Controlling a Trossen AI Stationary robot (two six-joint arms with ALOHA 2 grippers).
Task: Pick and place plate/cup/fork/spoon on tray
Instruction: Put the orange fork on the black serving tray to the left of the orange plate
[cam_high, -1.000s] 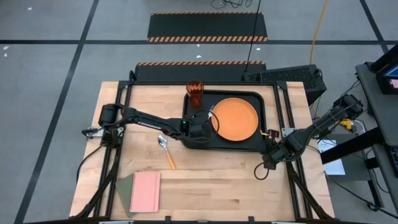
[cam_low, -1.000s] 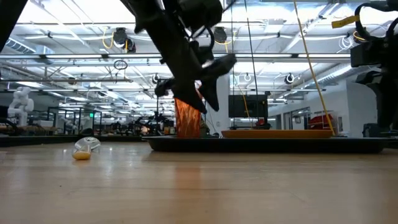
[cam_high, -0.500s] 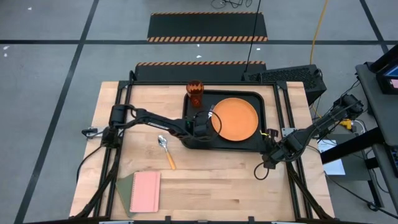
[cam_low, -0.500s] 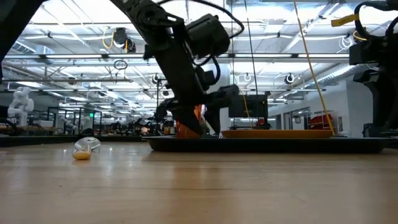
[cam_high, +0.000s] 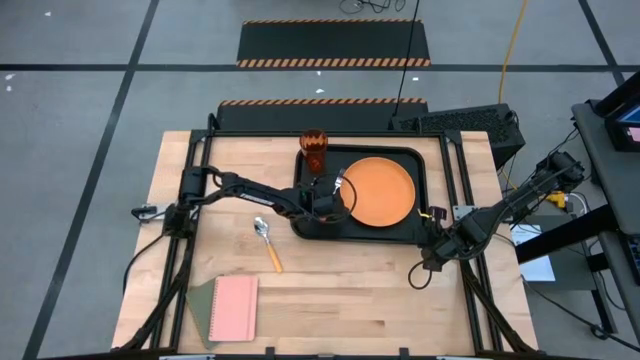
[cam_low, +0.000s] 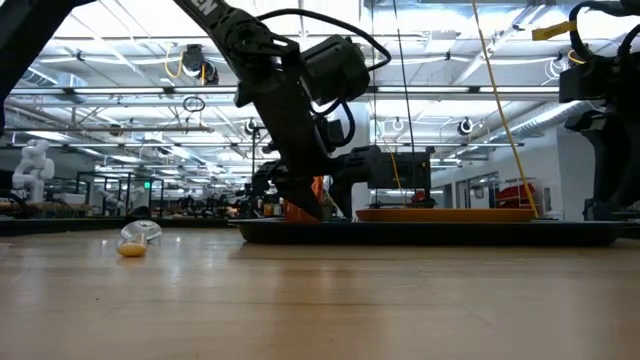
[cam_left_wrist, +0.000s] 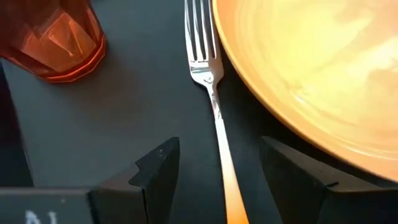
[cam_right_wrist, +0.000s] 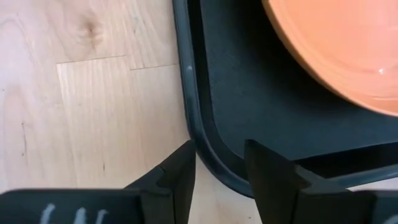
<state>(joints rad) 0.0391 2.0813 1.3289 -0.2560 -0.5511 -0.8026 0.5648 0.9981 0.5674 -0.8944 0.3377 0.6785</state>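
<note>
Fork (cam_left_wrist: 216, 118) | on tray (cam_left_wrist: 112, 118), between fingers of open left tool (cam_left_wrist: 217, 174)

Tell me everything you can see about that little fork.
The fork is small, with shiny silver metal tines and an orange handle. It lies flat on the black tray, right beside the orange plate, with the cup on its other side. The left gripper stands open astride its handle, not gripping it.

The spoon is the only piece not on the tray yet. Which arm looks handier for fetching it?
Probably the left. Its open left gripper hangs over the tray, near the spoon; the right gripper waits beyond the tray's far corner.
</note>
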